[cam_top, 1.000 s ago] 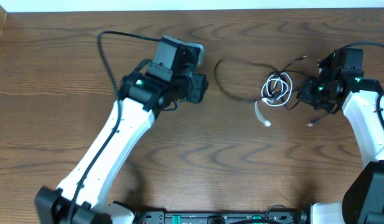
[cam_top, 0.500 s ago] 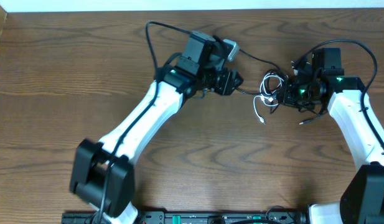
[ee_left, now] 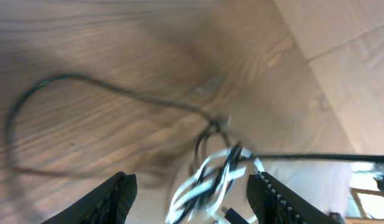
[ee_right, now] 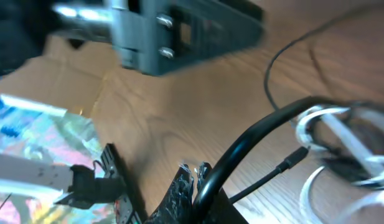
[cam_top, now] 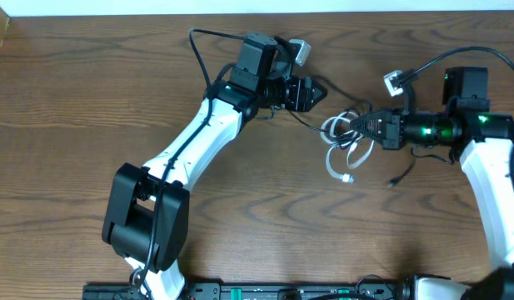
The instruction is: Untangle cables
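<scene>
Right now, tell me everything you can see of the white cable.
The white cable is a thin, glossy cord bunched into several loose loops hanging above the wooden table, right of its centre. One tail curves toward the near edge and ends in a small white plug. The black cable threads through the loops, and the shut right end effector sits at their right edge.

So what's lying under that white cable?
Wooden table shows through the white cable loops; the black cable threads among them. The right fingers cover the knot, hiding which lies lower.

Overhead and close wrists, sharing cables (cam_top: pixel 344 137)
</scene>
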Available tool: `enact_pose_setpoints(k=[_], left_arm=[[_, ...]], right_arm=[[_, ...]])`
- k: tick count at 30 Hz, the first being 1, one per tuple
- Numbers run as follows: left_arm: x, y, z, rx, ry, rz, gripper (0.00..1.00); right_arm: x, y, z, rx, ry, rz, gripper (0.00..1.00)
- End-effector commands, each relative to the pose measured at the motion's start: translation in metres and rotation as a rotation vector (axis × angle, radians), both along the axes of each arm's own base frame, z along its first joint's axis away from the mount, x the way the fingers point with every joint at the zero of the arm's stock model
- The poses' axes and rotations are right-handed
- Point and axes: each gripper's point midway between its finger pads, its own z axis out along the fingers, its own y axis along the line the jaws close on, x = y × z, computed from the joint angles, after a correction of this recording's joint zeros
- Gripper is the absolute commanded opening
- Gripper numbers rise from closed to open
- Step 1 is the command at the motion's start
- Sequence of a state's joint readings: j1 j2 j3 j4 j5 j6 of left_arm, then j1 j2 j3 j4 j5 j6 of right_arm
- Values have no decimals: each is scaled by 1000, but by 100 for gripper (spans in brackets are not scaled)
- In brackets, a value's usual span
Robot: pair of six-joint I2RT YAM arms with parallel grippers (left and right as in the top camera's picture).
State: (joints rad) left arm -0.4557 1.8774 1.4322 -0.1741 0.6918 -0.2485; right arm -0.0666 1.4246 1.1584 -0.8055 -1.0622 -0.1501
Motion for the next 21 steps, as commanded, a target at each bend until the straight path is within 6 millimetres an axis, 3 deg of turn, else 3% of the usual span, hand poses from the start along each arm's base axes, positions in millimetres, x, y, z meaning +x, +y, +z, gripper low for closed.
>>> enact_pose_setpoints(k=[1,5,12,21], left_arm=[[-11,-11,17,-71,2,-84,62],[-33,-18,23,-124,-34,-246,62],[-50,-12,6,-66,-28,-318,63],[-43,-24,-22,-66,-2,-323,63]], right_arm=[[-3,0,25,30,-86,4,1],[3,-7,29,17,-97,-38,1],[2,-6,28,20,-92,-35,1],[0,-4,31,42,-92,-19,1]])
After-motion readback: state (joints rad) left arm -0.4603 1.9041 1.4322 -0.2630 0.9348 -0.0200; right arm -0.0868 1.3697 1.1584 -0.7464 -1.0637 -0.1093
